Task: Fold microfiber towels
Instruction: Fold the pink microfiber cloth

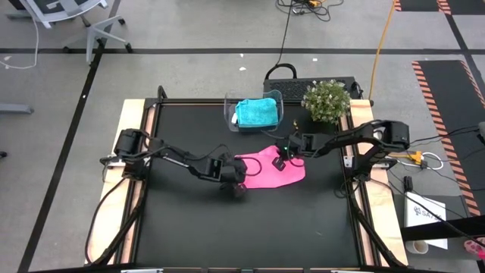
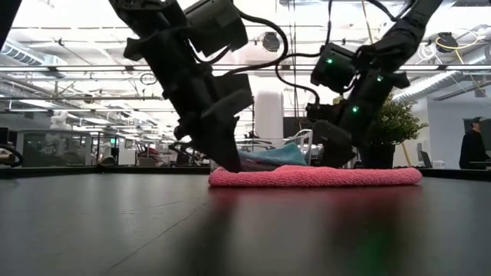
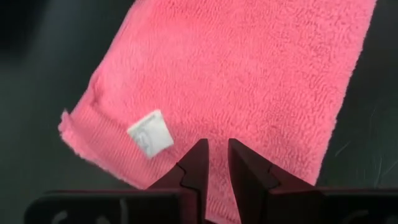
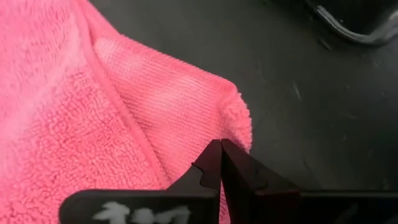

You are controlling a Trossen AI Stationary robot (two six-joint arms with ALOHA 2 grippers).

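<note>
overhead, both jaws are at the pink towel [image 1: 271, 169] on the black table [image 1: 250, 220], grey floor [image 1: 189, 68] around.

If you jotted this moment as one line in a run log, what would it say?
pink towel: flat mid-table | left gripper: narrow gap, at its edge | right gripper: shut at its corner | teal towel: in clear bin

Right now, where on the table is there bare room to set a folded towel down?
The near half of the black table, in front of the pink towel, is bare, as is the far-left corner. Crowded: the middle, where both tools meet at the towel, and the far edge with the bin and plant.
</note>
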